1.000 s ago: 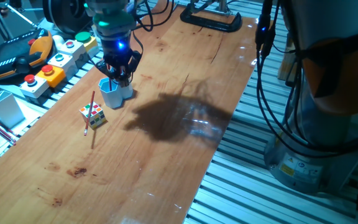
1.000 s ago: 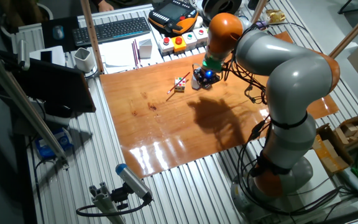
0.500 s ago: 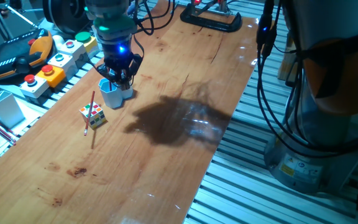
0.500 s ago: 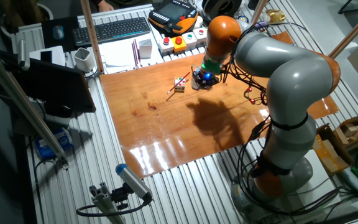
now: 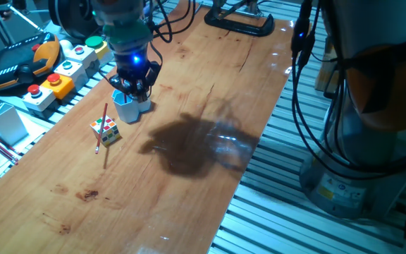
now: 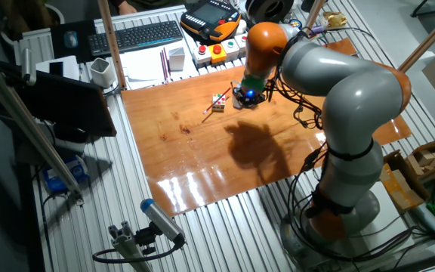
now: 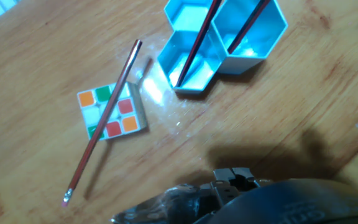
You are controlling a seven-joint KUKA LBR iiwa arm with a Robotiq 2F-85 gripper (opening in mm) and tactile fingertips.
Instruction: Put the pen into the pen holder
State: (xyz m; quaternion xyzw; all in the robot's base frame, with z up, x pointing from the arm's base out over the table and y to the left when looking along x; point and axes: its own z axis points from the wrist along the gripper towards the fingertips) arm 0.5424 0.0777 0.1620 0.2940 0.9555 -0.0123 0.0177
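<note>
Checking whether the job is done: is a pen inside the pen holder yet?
Yes. In the hand view, two red pens stand inside the light-blue pen holder, one per tube. Another red pen lies across the puzzle cube.

Small puzzle cube (image 7: pixel 112 112) is sitting on the wooden table (image 5: pixel 210 70), coloured squares facing up. Button box (image 5: pixel 69 67) with red, green and yellow buttons is lying just off the table's far edge, orange-and-black pendant (image 5: pixel 20 62) sitting beside it. Black clamp (image 5: pixel 238 21) is resting at the table's far end. Keyboard (image 6: pixel 134 36) is sitting beyond the table in the other fixed view, white cup (image 6: pixel 101 72) standing near it. White box-shaped container (image 5: pixel 7 123) is standing on papers off the table's side.
</note>
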